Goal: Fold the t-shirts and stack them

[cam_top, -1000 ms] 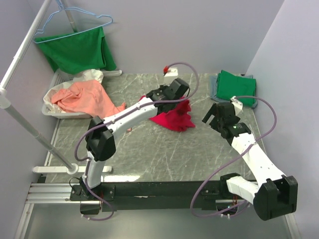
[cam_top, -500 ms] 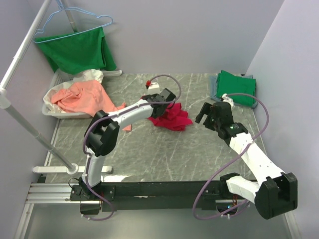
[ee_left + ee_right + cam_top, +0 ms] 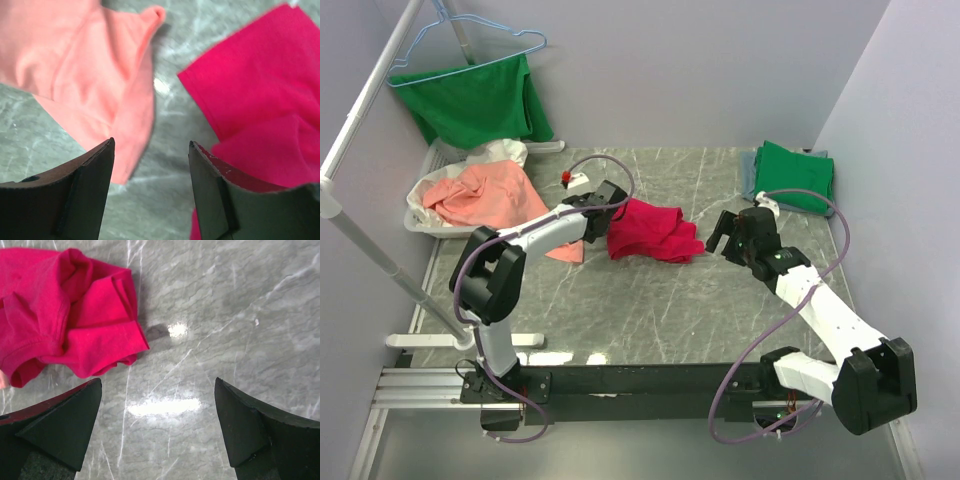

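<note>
Right gripper (image 3: 723, 232) hovers with jaws wide apart and empty, just right of the crimson-red t-shirt (image 3: 655, 232), which lies crumpled mid-way across the marble table (image 3: 650, 310). Left gripper (image 3: 150, 190), jaws apart and holding nothing, sits at the tee's left edge beside a peach garment (image 3: 95, 75). Soft, light and limp, the tee will likely sag and bunch, so a hem corner or shoulder seam seems the surest pinch. Far right, the green t-shirt (image 3: 795, 175) lies folded on the grey t-shirt (image 3: 750, 172).
</note>
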